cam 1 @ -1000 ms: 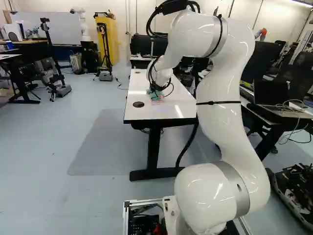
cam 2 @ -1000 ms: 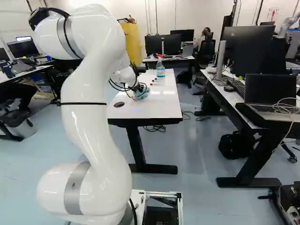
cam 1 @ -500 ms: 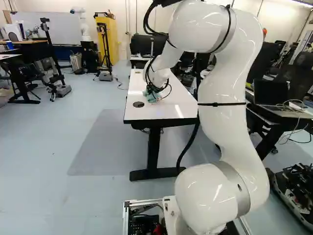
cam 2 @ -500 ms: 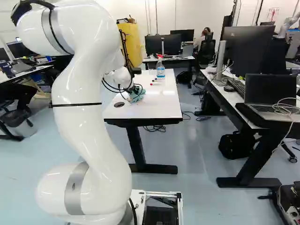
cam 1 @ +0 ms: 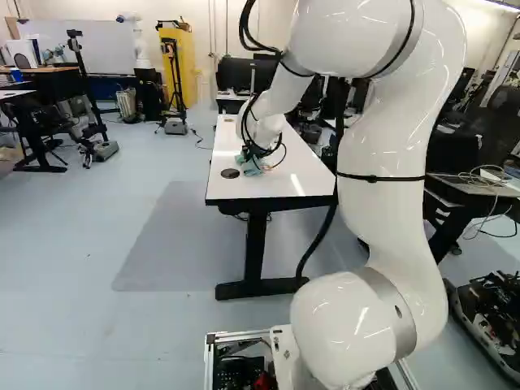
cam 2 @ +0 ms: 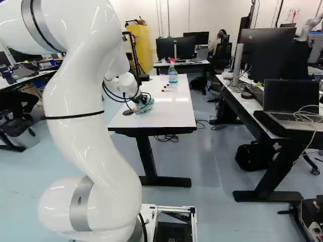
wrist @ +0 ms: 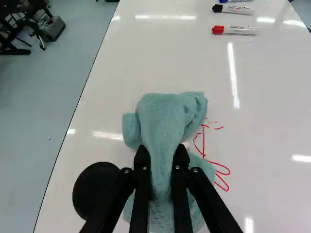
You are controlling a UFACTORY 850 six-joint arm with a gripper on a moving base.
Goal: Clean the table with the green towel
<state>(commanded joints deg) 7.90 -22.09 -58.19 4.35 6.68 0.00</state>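
In the right base view my gripper [cam 2: 143,103] is low over the white table [cam 2: 174,113], with the green towel [cam 2: 147,107] bunched under it. The wrist view shows the gripper [wrist: 162,158] shut on the towel [wrist: 167,116], whose folds bulge out ahead of the fingers and lie on the table top. Red marker scribbles [wrist: 223,174] run along one side of the towel, partly covered by it. On the towel's other side is a round black table insert [wrist: 93,189], close beside a finger.
Ahead of the gripper lie a red-capped marker [wrist: 235,30], a black-capped marker [wrist: 233,8] and a blue-capped one. A spray bottle [cam 2: 173,73] stands at the table's far end. A laptop [cam 2: 291,103] is on the desk to the right. Another robot [cam 1: 138,41] stands far back.
The arm has swung left and slightly back towards the base in the base views, carrying the towel across the table towards the round insert. The base has not moved.
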